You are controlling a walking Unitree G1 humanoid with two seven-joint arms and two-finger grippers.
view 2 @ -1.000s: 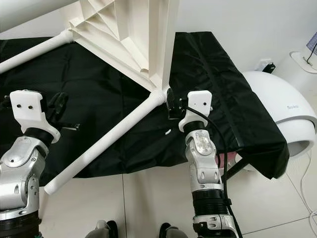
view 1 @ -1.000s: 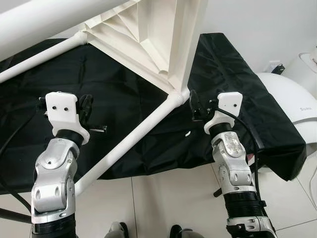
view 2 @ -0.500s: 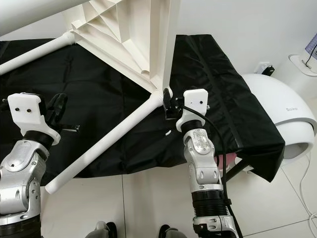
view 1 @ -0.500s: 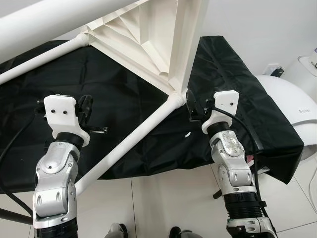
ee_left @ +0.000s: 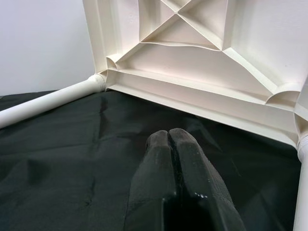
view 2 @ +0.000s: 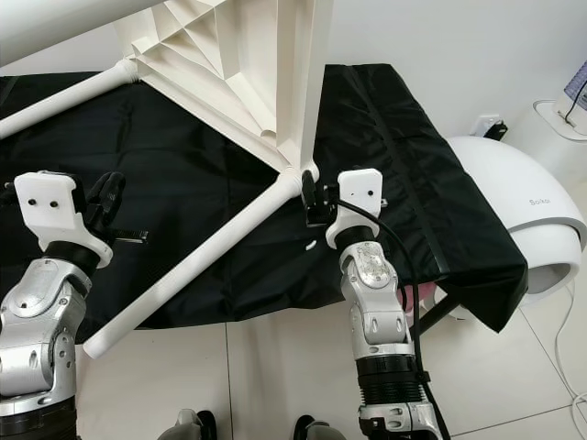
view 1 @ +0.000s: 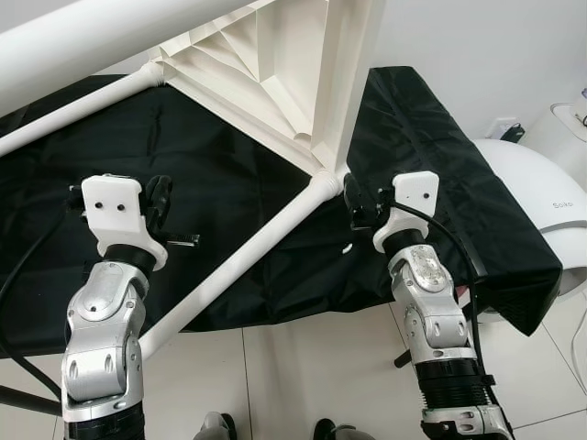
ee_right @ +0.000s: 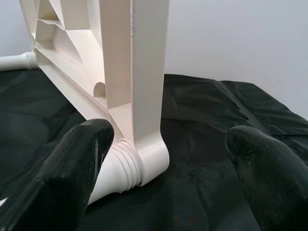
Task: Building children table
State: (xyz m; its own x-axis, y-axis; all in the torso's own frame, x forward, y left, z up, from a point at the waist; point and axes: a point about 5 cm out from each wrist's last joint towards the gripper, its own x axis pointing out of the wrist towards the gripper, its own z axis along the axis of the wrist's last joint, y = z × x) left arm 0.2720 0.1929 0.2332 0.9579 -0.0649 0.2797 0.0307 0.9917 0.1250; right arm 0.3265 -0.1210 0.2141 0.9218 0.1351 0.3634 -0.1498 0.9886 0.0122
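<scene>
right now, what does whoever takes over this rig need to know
Left pincer: shut, holding nothing, hovering over the black cloth.
Right pincer: open, just short of the table corner where a leg screws in.
White table top stands on edge on the cloth, three legs already fitted; a small metal part lies by the left pincer.
Left to do: probably grip that corner joint, check the leg is tight, fit any remaining legs.

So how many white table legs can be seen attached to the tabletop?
3. One leg lies on the black cloth toward the robot, one stretches left across it, one passes overhead at upper left. More may be hidden.
</scene>
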